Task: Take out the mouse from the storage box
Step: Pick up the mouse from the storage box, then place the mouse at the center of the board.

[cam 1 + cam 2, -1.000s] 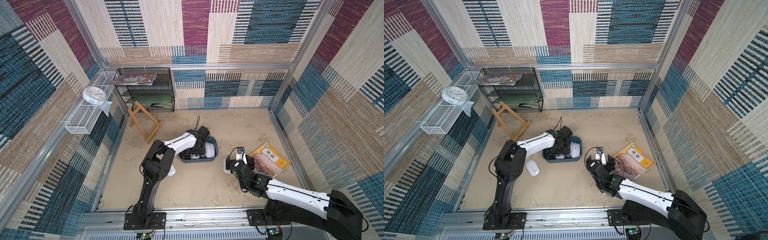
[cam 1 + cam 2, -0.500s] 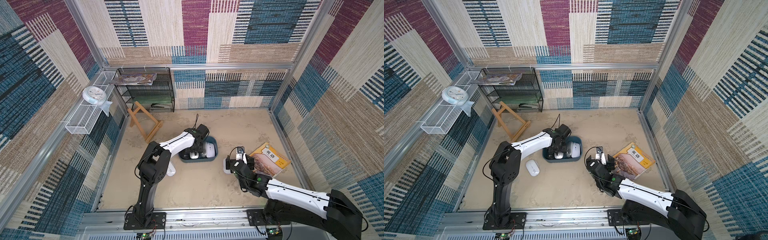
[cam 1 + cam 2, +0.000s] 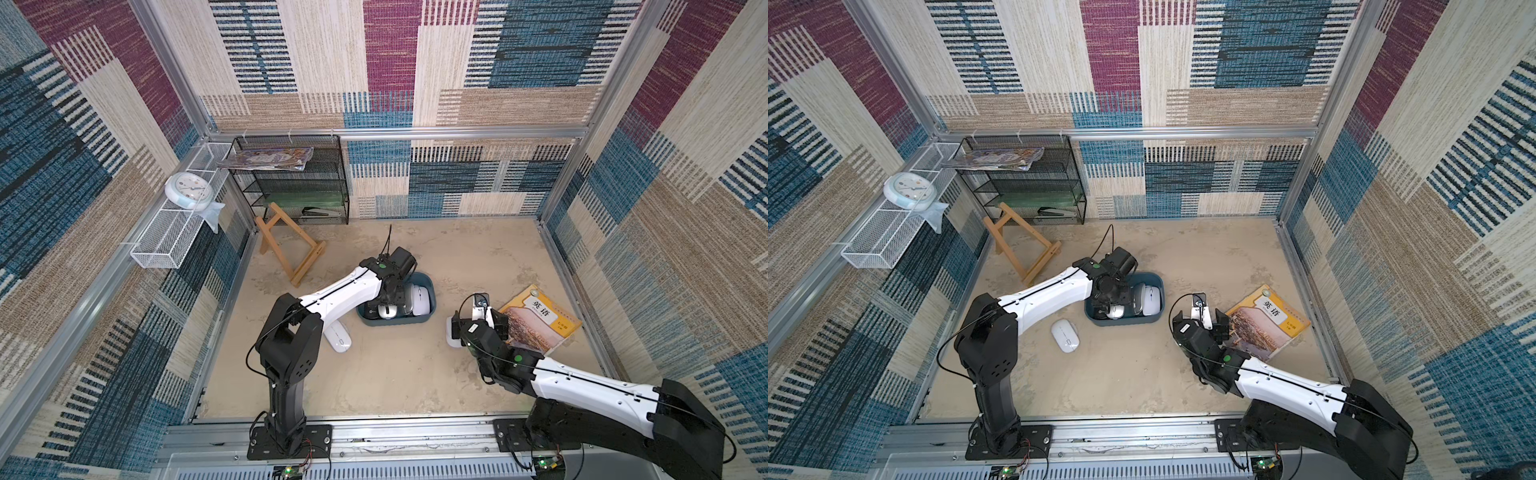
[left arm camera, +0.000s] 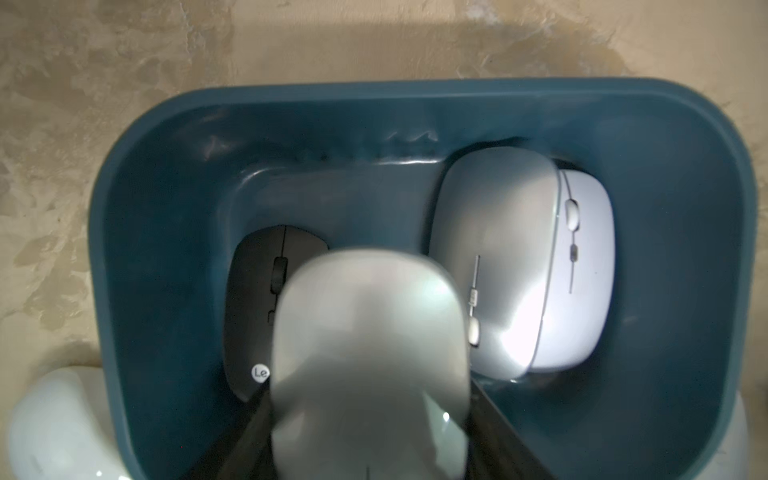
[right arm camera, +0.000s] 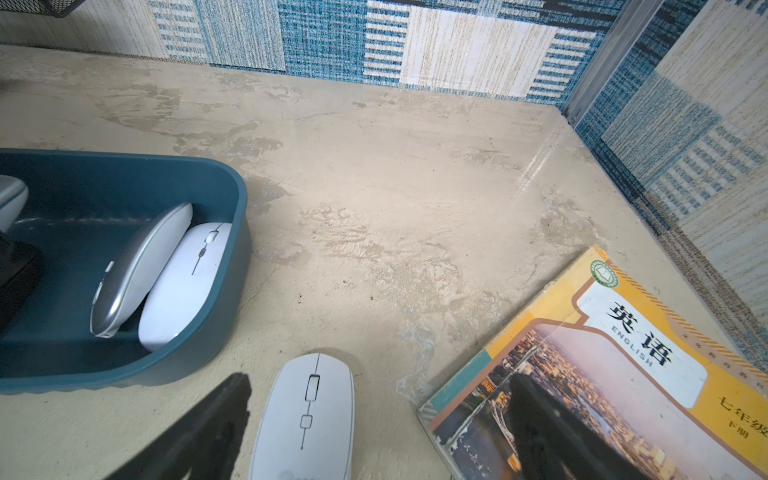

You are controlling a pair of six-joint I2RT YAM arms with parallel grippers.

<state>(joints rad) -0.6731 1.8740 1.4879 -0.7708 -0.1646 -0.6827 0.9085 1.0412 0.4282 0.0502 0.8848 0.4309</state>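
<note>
3 mice [image 4: 494,266] crowd storage box [image 4: 415,89], L hand [image 4: 370,386] grips grey mouse [image 4: 370,324], R hand [image 5: 380,382] wide by book [image 5: 623,374]

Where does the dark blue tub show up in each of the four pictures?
Top view: the storage box lies mid-floor, near the picture's centre.
Top view: mid-floor too, slightly left of centre.
Left wrist: fills most of the picture, behind the held grey mouse.
Right wrist: one rounded end shows, the rest cut off.
Shared landmark: the white mouse inside one end.
</note>
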